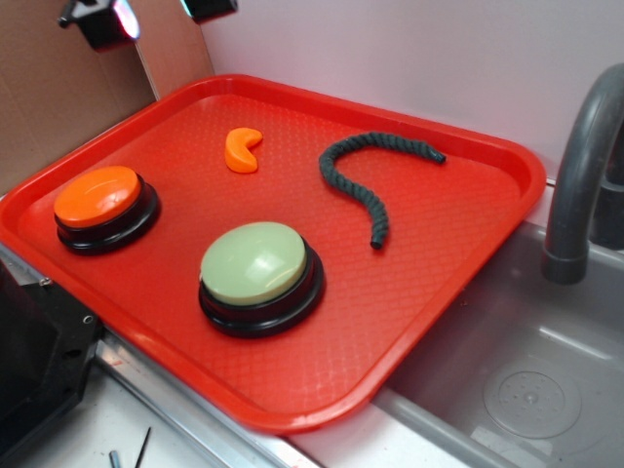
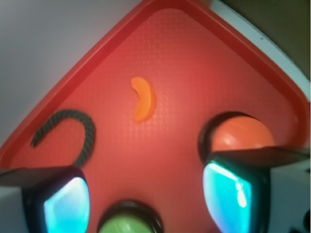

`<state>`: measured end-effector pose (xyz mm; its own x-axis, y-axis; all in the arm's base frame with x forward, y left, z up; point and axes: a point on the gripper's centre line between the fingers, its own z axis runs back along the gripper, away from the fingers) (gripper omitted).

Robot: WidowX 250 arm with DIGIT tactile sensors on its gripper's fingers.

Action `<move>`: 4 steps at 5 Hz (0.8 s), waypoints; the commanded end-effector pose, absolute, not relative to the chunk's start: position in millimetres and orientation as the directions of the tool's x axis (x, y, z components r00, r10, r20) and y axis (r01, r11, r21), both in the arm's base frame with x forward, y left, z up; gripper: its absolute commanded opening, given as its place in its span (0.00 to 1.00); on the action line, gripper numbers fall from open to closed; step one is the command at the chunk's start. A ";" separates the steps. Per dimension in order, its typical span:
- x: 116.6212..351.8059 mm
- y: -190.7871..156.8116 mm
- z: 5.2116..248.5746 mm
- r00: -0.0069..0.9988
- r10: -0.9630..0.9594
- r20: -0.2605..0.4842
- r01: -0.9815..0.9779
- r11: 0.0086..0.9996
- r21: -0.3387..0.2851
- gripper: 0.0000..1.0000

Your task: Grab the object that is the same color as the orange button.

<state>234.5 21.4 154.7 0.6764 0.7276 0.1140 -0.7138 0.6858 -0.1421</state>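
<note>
orange crescent (image 2: 144, 99) lies untouched on the tray (image 2: 194, 73); tool (image 2: 146, 199) hovers above, fingers apart

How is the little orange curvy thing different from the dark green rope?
The orange crescent is bright orange, while the green rope is very dark green. The orange crescent is short and chunky; the green rope is long and thin. The orange crescent looks smooth, but the green rope has a twisted, bumpy surface. Both are curved, and both lie flat on the red tray, apart from each other and from the buttons.
</note>
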 end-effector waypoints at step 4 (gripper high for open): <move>284.7 76.2 32.3 0.570 0.819 0.068 -0.821 0.571 0.013 1.00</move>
<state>281.5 64.5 20.7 0.5819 0.8125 0.0345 -0.8131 0.5804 0.0437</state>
